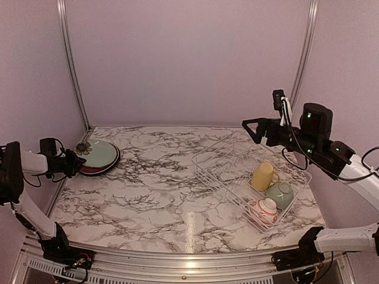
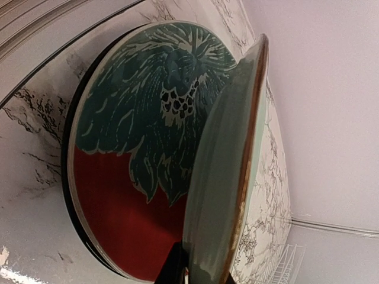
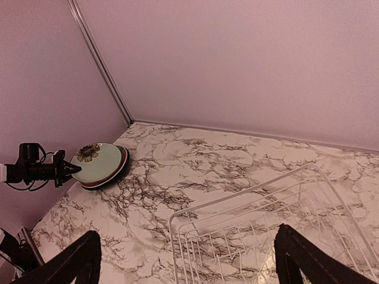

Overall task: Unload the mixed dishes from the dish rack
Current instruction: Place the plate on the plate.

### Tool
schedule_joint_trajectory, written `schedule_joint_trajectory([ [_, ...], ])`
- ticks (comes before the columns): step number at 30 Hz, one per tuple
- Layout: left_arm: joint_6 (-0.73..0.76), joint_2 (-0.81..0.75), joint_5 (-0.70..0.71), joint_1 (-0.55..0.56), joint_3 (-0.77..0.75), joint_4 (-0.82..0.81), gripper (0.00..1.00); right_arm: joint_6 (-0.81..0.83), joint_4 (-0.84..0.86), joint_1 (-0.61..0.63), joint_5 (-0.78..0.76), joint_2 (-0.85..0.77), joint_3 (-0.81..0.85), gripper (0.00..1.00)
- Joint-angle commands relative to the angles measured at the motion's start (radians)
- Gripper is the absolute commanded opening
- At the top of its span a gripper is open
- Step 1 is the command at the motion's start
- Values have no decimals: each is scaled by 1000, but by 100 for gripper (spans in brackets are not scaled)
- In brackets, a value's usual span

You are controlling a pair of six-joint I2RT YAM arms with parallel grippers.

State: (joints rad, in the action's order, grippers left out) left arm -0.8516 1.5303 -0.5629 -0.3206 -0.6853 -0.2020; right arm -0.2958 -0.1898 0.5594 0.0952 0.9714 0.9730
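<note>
Rack sits at an angle on the marble table; three pieces are inside it, all toward its near right end: mug closest to the rack's middle, green bowl just beside it at the right wall, small bowl by the near corner, close to both. The plates are out of the rack, stacked well to its left at the table's far left corner: black-rimmed plate at the bottom, floral plate on it, green plate on top. Left gripper is clamped on the green plate's rim, one finger on each face; the left wrist view shows the held side tilted up off the floral plate; whether the opposite rim touches it, cannot tell. In the top view the green plate covers most of the stack, with floral pattern showing at the edge away from the rack. Right gripper hangs above the rack's far edge, jaws wide apart, nothing between them; the right wrist view looks past its fingers over the rack's wires toward the plates.
</note>
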Motion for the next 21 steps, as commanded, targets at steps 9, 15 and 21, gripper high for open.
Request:
schedule_joint_trajectory([
  [9,35,68,14,0,-79,-16,8,11,-4,-15,2,-29,-39,98],
  [15,105,96,28,6,-116,80,35,9,8,-19,4,-22,-49,98],
  [21,246,58,164,24,-180,288,55,6,13,-19,11,2,-54,99],
])
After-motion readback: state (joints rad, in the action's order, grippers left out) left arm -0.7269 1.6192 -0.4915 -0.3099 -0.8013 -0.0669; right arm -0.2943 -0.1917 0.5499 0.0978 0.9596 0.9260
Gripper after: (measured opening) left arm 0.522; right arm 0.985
